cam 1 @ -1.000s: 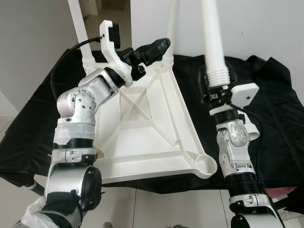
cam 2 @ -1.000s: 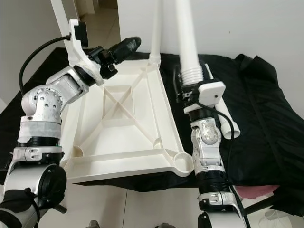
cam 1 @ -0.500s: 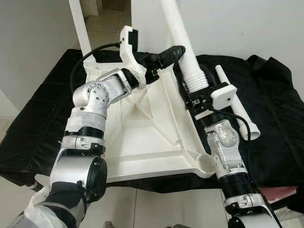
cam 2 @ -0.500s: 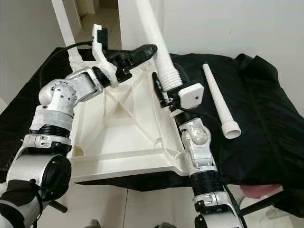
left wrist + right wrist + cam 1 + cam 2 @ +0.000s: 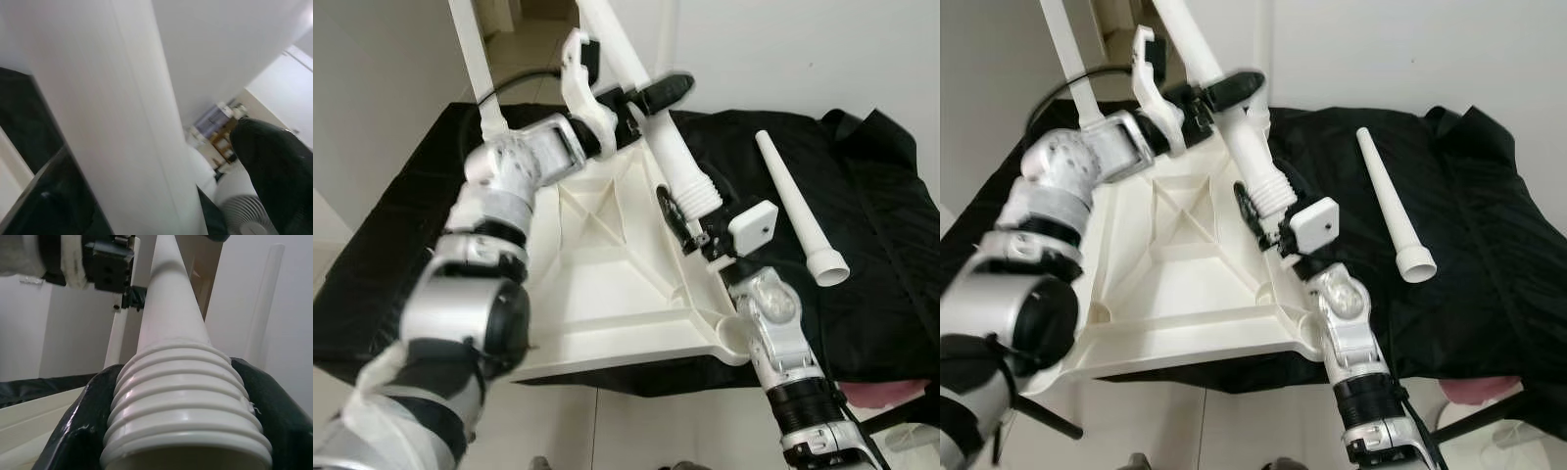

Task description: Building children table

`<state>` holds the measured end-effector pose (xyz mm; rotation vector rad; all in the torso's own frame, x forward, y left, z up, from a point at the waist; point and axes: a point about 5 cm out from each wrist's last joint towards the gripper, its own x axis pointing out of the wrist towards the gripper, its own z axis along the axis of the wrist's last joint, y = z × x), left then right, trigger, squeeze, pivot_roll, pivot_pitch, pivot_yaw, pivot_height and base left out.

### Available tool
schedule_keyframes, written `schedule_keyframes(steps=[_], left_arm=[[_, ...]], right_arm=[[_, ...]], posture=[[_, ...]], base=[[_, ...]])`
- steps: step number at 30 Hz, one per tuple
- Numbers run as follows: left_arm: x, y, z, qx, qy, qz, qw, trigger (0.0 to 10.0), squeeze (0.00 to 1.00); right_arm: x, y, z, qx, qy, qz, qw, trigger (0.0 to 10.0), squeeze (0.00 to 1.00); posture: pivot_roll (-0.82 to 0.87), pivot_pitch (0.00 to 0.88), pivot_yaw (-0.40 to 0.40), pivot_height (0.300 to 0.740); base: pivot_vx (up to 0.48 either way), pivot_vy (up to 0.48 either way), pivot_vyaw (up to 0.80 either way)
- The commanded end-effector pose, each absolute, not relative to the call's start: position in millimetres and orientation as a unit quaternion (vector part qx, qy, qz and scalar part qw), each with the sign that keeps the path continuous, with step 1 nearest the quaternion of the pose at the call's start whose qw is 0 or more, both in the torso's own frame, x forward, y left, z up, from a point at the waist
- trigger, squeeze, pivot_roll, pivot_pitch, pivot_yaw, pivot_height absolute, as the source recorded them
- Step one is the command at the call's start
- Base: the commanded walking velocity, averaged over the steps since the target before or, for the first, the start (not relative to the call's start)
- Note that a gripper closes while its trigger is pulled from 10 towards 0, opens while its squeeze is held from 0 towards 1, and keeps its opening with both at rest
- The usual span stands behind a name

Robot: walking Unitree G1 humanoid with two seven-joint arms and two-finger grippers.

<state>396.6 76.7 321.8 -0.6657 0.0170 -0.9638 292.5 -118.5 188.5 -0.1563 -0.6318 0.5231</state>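
The white table top (image 5: 607,284) lies upside down on a black cloth (image 5: 871,186). One white leg (image 5: 475,59) stands in its far left corner. My right gripper (image 5: 690,220) is shut on another white leg (image 5: 671,157) at its threaded end (image 5: 181,396). This leg slants up and to the left over the table's right rim. My left gripper (image 5: 651,98) is open high on the same leg (image 5: 112,122), and one black finger (image 5: 274,161) stands apart from it. A third leg (image 5: 793,201) lies loose on the cloth to the right.
An empty round socket (image 5: 736,333) is at the table top's near right corner. The cloth-covered surface ends just in front of the table top, with tiled floor (image 5: 636,431) below. A white wall (image 5: 783,49) stands close behind. Something pink (image 5: 891,392) pokes out at the lower right.
The right gripper has tipped its leg from upright to slanting left and brought the threaded end over the table's right rim. The left gripper has closed in on the leg's shaft.
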Motion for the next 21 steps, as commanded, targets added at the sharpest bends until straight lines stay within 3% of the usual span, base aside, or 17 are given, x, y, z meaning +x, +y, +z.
schedule_keyframes(steps=[1, 10, 11, 12, 13, 14, 21], left_arm=[[393.4, 80.2, 334.6, -0.306, -0.036, -0.511, 0.802, 10.0, 0.00], [401.0, 84.4, 344.2, -0.304, -0.032, -0.474, 0.826, 10.0, 0.00], [402.0, 84.6, 344.4, -0.308, -0.030, -0.467, 0.829, 9.6, 0.00], [403.2, 85.4, 343.5, -0.312, -0.028, -0.459, 0.831, 1.5, 0.00], [403.2, 85.4, 343.5, -0.312, -0.028, -0.459, 0.831, 1.5, 0.00], [403.8, 86.5, 343.3, -0.315, -0.029, -0.457, 0.831, 0.0, 0.00], [405.3, 91.5, 342.7, -0.311, -0.031, -0.453, 0.835, 0.0, 0.00]], right_arm=[[288.4, -116.7, 186.2, -0.085, -0.304, 0.265, 0.911, 10.0, 0.00], [287.3, -128.2, 188.1, -0.093, -0.301, 0.260, 0.913, 10.0, 0.00], [286.7, -127.5, 188.2, -0.095, -0.301, 0.263, 0.912, 10.0, 0.00], [287.4, -125.5, 187.2, -0.094, -0.300, 0.268, 0.911, 10.0, 0.00], [287.4, -125.5, 187.2, -0.094, -0.300, 0.268, 0.911, 10.0, 0.00], [287.0, -123.1, 185.9, -0.095, -0.298, 0.274, 0.909, 10.0, 0.00], [285.4, -118.5, 183.8, -0.087, -0.294, 0.281, 0.909, 10.0, 0.00]], posture=[[-0.09, 0.000, 0.064, 0.740], [-0.09, 0.000, 0.066, 0.740], [-0.09, 0.000, 0.066, 0.740], [-0.08, 0.000, 0.065, 0.740], [-0.08, 0.000, 0.065, 0.740], [-0.08, 0.000, 0.064, 0.740], [-0.07, 0.000, 0.054, 0.740]], base=[[0.000, 0.000, 0.00], [0.000, 0.000, 0.00], [0.000, 0.000, 0.00], [0.000, 0.000, 0.00], [0.000, 0.000, 0.00], [0.000, 0.000, 0.00], [0.000, 0.000, 0.00]])
